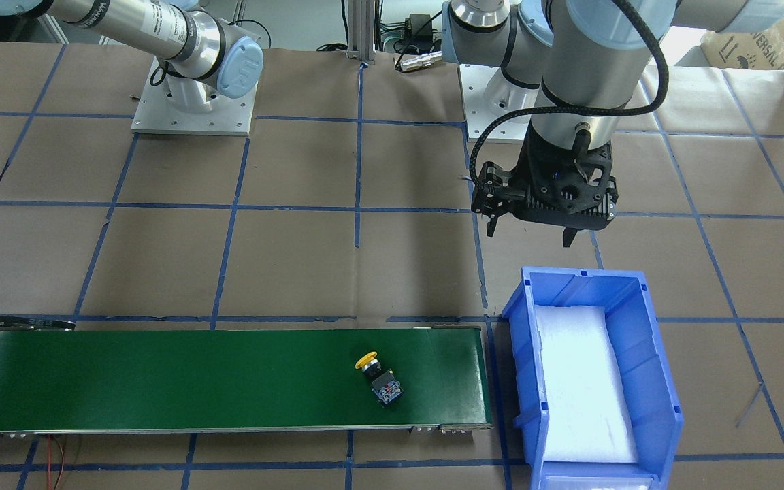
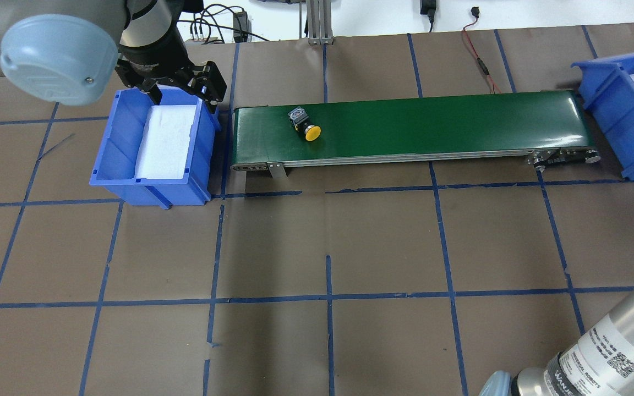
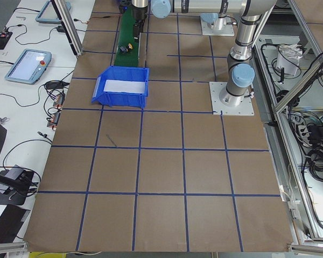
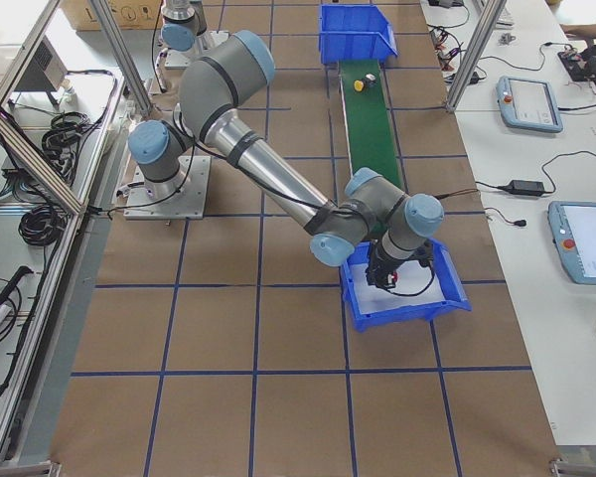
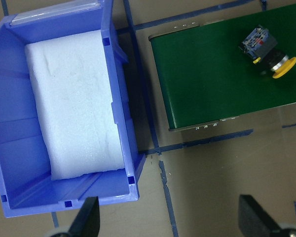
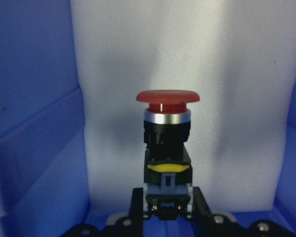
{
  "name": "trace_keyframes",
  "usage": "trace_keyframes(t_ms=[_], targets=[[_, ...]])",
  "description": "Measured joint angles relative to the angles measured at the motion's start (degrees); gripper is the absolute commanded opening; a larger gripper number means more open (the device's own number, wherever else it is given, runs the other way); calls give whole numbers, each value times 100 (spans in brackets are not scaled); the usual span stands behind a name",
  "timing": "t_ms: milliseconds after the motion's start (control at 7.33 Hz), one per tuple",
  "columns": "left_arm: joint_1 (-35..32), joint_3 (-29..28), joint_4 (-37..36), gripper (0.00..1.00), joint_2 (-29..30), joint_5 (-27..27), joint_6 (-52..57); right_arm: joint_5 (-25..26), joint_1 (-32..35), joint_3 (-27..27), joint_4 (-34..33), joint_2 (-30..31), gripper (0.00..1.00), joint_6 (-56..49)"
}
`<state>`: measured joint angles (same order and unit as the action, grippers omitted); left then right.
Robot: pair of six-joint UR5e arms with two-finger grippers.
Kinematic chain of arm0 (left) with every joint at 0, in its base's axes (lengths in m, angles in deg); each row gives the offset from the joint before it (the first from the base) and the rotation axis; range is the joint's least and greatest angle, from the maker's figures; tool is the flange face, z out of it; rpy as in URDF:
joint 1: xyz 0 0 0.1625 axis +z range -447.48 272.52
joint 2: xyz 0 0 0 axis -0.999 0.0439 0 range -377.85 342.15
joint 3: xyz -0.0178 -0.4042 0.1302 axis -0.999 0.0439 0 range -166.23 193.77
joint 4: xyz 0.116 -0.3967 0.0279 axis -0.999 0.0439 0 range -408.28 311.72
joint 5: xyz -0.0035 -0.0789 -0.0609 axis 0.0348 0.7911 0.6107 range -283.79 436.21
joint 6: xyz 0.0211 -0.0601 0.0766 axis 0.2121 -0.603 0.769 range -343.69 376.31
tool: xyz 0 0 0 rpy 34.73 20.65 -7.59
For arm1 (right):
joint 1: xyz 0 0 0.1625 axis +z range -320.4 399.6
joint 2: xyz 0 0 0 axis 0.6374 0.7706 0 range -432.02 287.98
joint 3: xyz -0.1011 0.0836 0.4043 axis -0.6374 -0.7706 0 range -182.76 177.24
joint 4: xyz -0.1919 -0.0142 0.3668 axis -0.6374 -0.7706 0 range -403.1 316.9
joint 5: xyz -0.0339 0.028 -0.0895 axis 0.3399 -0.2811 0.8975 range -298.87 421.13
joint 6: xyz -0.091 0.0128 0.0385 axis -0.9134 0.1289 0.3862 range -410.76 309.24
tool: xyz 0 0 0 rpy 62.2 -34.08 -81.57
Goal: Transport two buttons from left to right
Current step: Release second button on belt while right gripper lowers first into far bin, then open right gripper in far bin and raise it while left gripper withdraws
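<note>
A yellow-capped button lies on its side on the green conveyor belt, near the end by the left blue bin; the left wrist view shows this button at upper right. My left gripper hangs open and empty above the table, just behind that bin. Its fingertips stand wide apart. My right gripper is shut on the black-and-grey base of a red-capped button. It holds the button over the white foam inside the right blue bin.
The left bin holds only a white foam pad. The belt runs between the two bins, with the right bin at its far end. Brown paper with blue tape lines covers the table.
</note>
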<state>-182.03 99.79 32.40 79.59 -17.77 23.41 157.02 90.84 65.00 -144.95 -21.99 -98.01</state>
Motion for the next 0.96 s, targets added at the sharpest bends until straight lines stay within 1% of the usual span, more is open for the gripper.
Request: trace_keyframes(t_ms=[273,410,546,683,819,956], targets=[[58,67,252,100,-229,-158,187,-2,-16,-1,-1,-2,37,1],[156,61,416,100,-288,-76,229,-6,-32,-2,-1,0,48,0],[249,27,472,100,-275,274,241,-14,-58,-3,-2,-2,51,3],[282,18,489,100,-308,675,258,-26,-89,-9,-2,-6,53,4],[273,23,498,100,-390,777,269,-32,-110,-11,-2,-11,53,5],[273,39,502,100,-478,641,284,-34,-118,-8,-1,-14,53,5]])
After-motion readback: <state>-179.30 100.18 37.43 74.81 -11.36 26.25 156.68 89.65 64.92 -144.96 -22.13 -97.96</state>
